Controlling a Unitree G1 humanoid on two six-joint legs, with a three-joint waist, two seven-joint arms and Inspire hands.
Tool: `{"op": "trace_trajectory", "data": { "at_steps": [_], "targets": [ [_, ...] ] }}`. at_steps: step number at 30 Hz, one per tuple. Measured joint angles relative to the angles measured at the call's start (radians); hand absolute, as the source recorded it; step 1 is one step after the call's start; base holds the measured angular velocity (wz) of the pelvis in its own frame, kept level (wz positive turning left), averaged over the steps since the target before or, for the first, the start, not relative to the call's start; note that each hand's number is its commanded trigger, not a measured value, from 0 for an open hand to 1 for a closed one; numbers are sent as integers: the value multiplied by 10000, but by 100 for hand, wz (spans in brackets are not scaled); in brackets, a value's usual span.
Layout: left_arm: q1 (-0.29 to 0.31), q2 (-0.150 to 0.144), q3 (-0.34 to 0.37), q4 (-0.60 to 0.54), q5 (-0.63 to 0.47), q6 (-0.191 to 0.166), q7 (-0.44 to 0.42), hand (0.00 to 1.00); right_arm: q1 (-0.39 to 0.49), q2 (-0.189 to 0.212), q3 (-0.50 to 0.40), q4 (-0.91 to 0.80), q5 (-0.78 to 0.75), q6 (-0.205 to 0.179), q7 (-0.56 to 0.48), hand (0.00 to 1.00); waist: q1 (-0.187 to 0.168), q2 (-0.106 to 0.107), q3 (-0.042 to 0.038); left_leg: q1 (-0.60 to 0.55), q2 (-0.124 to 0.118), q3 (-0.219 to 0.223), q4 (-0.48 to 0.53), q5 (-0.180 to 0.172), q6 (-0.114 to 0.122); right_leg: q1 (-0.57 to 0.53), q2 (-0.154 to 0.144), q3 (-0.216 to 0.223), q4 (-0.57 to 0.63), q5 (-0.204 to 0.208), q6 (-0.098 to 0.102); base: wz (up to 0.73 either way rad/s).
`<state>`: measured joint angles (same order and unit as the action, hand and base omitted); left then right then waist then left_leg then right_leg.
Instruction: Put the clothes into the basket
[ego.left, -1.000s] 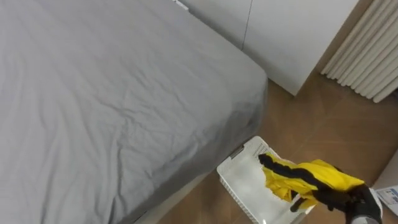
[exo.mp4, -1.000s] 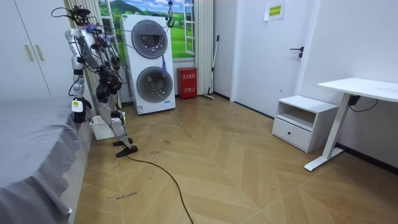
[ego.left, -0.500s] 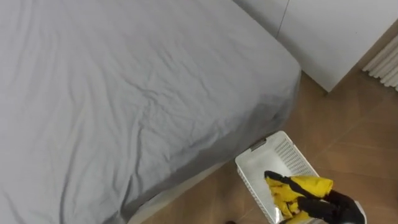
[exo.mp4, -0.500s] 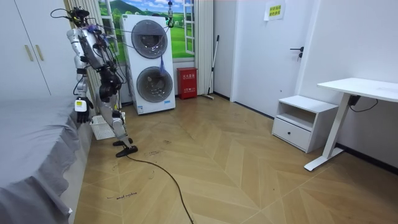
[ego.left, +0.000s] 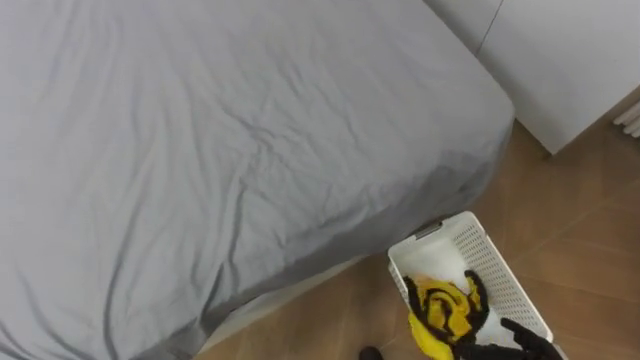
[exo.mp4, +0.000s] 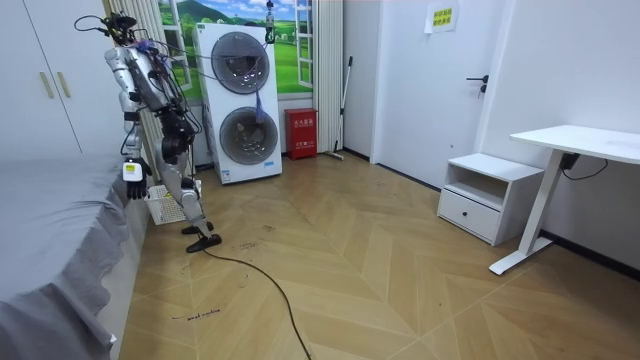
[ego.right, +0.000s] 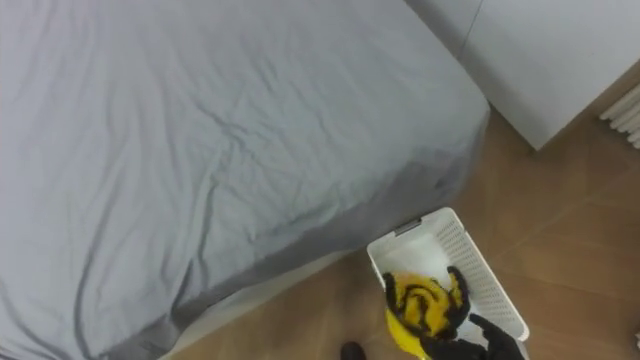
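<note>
Cloth, soft and light by its look, the yellow garment lies bunched under the right hand's opening fingers in the laundry basket beside the bed, best held by a gathered fold.

The bed has a plain grey sheet. The basket is white, its walls a lattice of small holes. The garment is bright yellow with black markings, and the right hand is black. The floor is brown wood, laid in a herringbone pattern; the wardrobe is white.
</note>
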<state>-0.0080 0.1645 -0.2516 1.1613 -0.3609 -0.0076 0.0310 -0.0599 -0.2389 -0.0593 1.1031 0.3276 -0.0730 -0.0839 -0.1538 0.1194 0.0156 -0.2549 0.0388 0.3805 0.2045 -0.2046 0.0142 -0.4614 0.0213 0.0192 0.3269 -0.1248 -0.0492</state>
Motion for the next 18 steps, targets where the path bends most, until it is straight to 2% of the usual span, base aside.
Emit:
{"op": "trace_trajectory", "data": {
  "at_steps": [5, 10, 14, 18],
  "targets": [
    [-4, 16, -95, -20, -4, -14, -1, 0, -7, 0, 172, -12, 190, -20, 22, 0, 0, -18, -10, -34, -3, -24, -57, 1, -1, -15, -2, -22, -65, -4, 6, 0],
    [-6, 24, -243, -17, -14, -213, 0, 0, -45, -2, 177, -24, 212, -40, 121, 0, -16, -18, -14, -133, 6, -72, -49, 0, -1, -15, -25, -166, -152, -3, 7, 8],
    [-6, 24, -320, -15, -15, -230, 0, 0, -126, -6, 175, -11, 211, -226, 158, 0, -19, -15, -16, -133, 15, -108, -51, 0, -1, 18, -26, -230, -184, -2, 6, 3],
    [-5, 24, -380, -16, -17, -232, 0, 0, -166, -14, 176, -5, 212, -230, 226, 0, -19, -13, -17, -105, 15, -108, -47, 0, -1, 58, -32, -244, -183, -2, 6, 0]
  ]
}}
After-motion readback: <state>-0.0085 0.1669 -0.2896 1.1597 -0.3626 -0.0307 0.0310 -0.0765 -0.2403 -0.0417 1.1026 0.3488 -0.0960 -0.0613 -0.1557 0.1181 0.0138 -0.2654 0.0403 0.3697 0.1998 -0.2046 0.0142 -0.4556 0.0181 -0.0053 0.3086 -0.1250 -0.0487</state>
